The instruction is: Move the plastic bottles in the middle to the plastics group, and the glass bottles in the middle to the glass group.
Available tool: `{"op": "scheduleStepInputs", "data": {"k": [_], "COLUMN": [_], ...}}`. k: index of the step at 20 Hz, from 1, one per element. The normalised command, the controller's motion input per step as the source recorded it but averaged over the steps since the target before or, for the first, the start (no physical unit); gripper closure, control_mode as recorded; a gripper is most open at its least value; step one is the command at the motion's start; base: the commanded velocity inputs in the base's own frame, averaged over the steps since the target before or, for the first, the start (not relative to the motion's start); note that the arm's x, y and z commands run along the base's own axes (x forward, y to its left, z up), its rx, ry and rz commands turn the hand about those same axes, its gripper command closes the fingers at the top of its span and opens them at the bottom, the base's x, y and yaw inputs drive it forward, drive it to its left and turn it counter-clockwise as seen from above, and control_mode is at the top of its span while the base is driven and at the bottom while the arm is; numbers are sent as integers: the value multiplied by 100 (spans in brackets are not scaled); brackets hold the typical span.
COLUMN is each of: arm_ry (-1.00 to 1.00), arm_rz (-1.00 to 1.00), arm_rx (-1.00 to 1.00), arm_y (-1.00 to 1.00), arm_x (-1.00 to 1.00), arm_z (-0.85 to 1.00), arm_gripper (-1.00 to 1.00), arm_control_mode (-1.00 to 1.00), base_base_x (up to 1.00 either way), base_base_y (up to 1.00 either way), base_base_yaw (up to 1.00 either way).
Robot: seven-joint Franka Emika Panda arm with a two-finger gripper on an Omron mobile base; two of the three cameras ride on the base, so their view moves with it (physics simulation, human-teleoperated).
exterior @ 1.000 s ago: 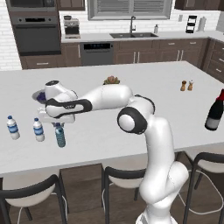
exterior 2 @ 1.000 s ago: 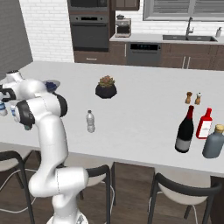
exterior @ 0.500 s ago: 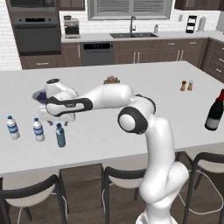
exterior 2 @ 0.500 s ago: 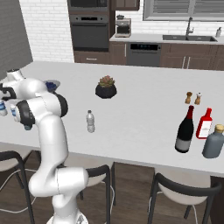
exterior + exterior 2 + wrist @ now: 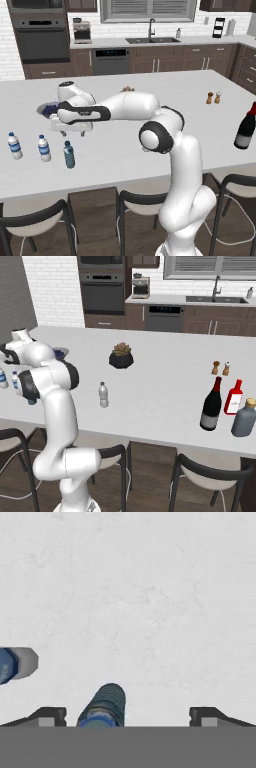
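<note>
A white robot arm is reaching far to its left across a pale kitchen island, its gripper (image 5: 128, 716) hanging with jaws spread wide above a teal-tinted plastic bottle (image 5: 69, 154) and gripping nothing. In the hand view the two dark fingertips (image 5: 47, 715) are standing well apart at either side, with the bottle's ribbed teal top between them and touching neither. The teal bottle is standing upright on the countertop (image 5: 165, 125), just beside two small blue-labelled water bottles (image 5: 44, 148) with blue caps; the three are forming a short row near the island's front edge in the left base view. One of those labelled bottles is showing at the left edge of the hand view.

A second unlabelled bottle, clear and greyish-white (image 5: 103, 394), is standing alone nearer the middle of the island, in front of a small potted succulent (image 5: 121, 355). Far to the right, a tall dark wine bottle with a red foil neck (image 5: 211, 404) is standing upright just beside a bright red bottle (image 5: 233, 397) with a white patch and a squat grey bottle (image 5: 245, 418). Salt and pepper shakers (image 5: 220, 367) are sitting behind them. A bowl (image 5: 48, 108) is lying partly hidden behind the arm.
</note>
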Motion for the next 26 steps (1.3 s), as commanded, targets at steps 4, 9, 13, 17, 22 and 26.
{"op": "scheduleStepInputs", "data": {"k": [4, 9, 13, 17, 22, 26], "arm_ry": [0, -2, -7, -3, 15, 22], "arm_rz": [0, 11, 19, 18, 7, 1], "arm_rx": [-3, 0, 0, 0, 0, 0], "arm_y": [-95, -100, -100, -100, -99, -89], "arm_x": [2, -38, -54, -44, 8, 31], "arm_z": [0, 13, 12, 11, 2, 6], "arm_gripper": [-100, -100, -100, -100, -100, -100], "arm_control_mode": [-100, -100, -100, -100, -100, -100], "base_base_x": [0, 0, 0, 0, 0, 0], "base_base_y": [0, 0, 0, 0, 0, 0], "base_base_yaw": [0, 0, 0, 0, 0, 0]}}
